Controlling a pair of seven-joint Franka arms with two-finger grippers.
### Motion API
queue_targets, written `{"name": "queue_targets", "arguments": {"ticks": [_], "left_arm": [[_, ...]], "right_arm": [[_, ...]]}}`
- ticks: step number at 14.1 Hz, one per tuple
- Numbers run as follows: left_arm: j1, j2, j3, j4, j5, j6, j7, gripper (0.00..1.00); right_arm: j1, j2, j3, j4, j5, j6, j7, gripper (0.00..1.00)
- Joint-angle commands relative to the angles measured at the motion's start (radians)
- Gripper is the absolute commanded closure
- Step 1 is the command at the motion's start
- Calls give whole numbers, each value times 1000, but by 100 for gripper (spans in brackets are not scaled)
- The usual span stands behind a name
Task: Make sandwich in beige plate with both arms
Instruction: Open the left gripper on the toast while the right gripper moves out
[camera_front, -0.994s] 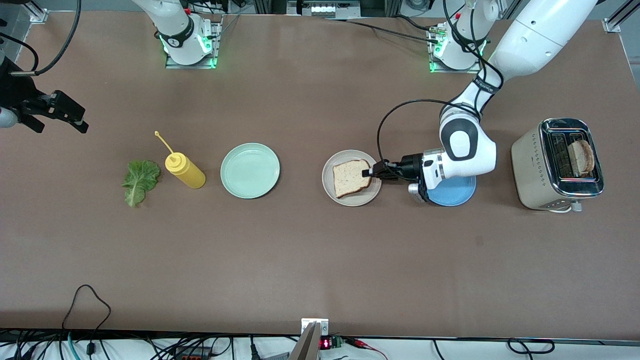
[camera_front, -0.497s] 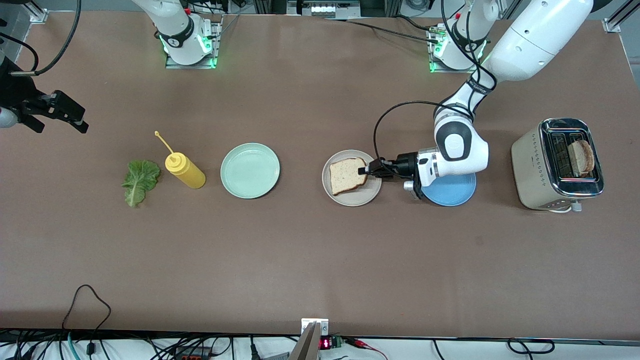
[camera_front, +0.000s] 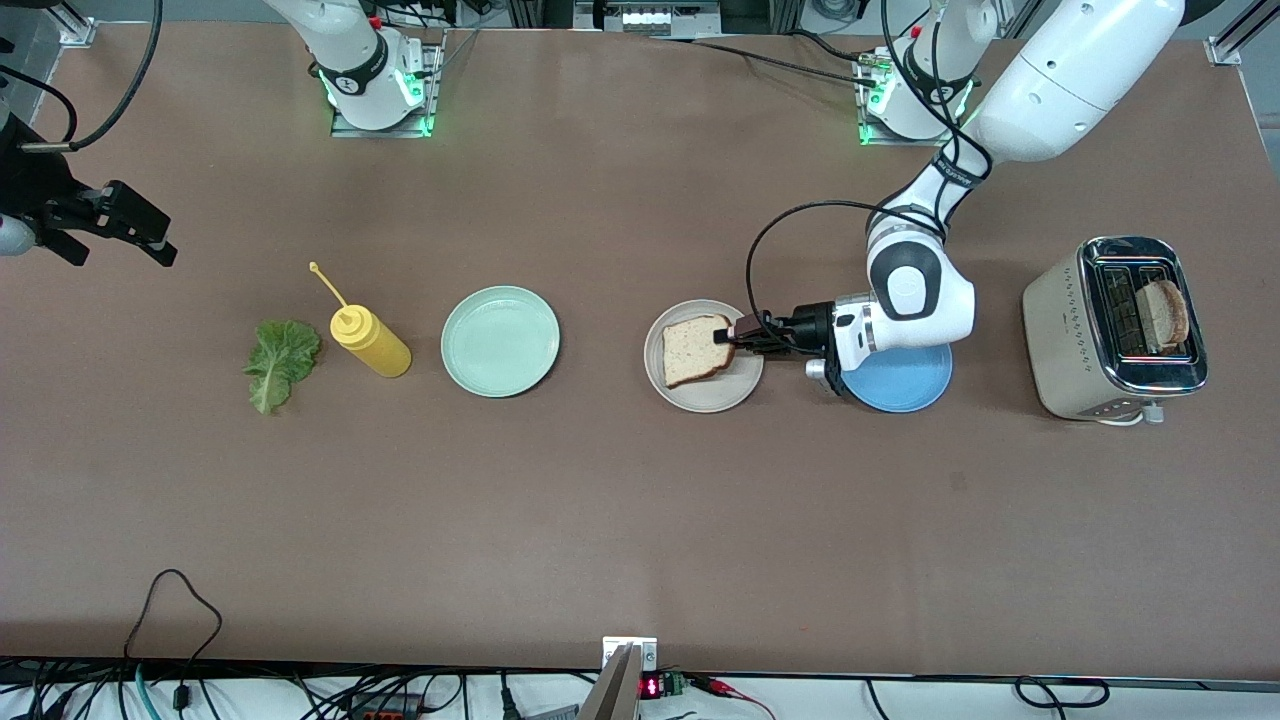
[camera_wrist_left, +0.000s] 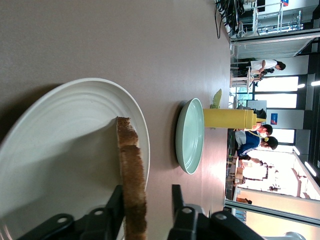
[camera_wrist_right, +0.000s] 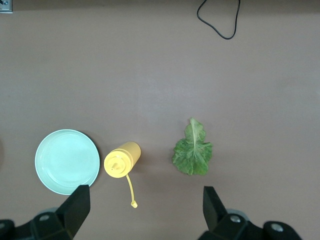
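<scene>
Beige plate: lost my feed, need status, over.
Left gripper at the bread slice on beige plate, fingers parted. Right gripper open, waiting high over the lettuce leaf. Nothing obstructing.

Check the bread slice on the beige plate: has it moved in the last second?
Yes. The bread slice has shifted slightly across the beige plate, toward the right arm's end of the table, judged against the plate's rim, with the left gripper at its edge.

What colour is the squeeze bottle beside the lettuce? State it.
Yellow; the squeeze bottle shows best in the front view.
</scene>
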Motion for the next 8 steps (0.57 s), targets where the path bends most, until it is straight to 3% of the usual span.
{"name": "queue_targets", "arguments": {"ticks": [1,3,8], "left_arm": [[3,-16,-7,5,-25,6,31,0],[3,-42,-1,5,11,8,30,0],[17,-73,5,8,165,11,7,0]], "right_arm": [[-1,-1,3,-12,14,9,-16,0],[21,16,3,-13,15,4,-59,0],[20,63,-2,-12,64,-5,-409,0]]}}
